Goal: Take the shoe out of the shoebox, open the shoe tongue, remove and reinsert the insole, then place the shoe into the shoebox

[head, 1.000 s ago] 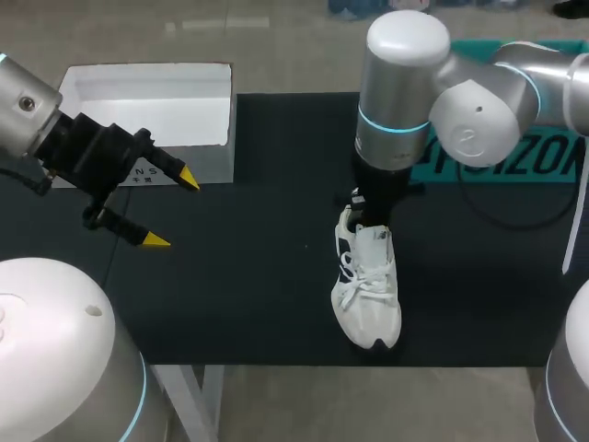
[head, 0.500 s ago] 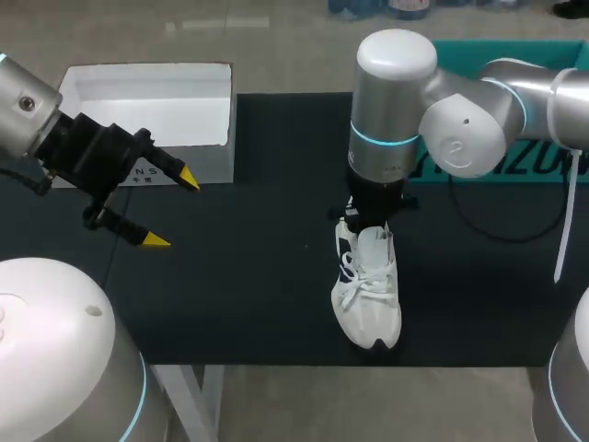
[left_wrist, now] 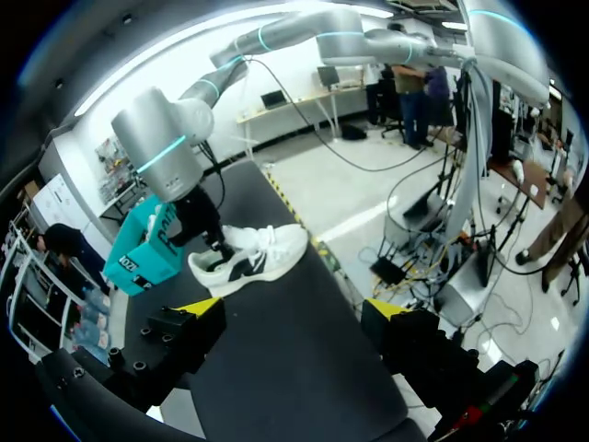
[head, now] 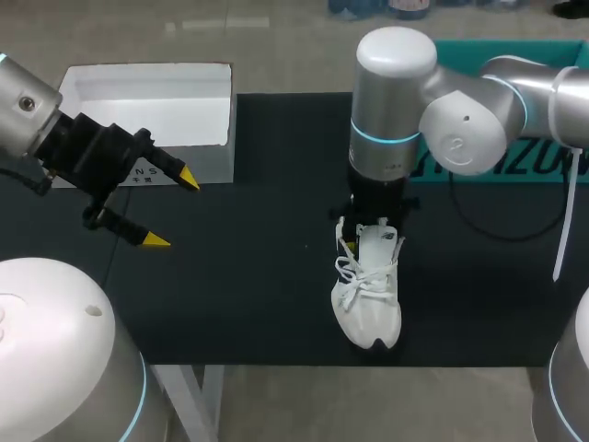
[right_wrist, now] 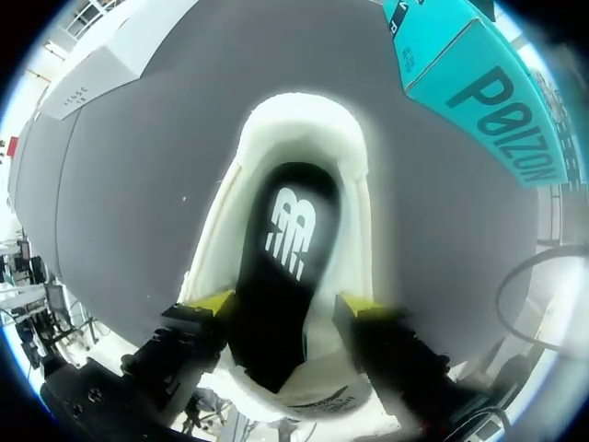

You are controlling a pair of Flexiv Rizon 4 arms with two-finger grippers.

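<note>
Our right tool, fingers apart, hangs over the shoe on the table; its tips perhaps touch the collar. The shoe has stayed in place since a second ago. Our left tool stays spread beside the shoebox.

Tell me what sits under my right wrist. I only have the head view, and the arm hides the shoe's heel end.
Observer: The right wrist view looks straight down into the shoe. Its dark insole lies inside.
Operator: Report the right gripper's state.
Observer: The right gripper is open, with one yellow tip over each side of the shoe's opening and the insole showing between them.
Operator: Describe the shoe from the left arm's side.
Observer: The left wrist view shows it side-on, standing on its sole with its toe pointing away from the right arm. There is a dark marking along its side.
</note>
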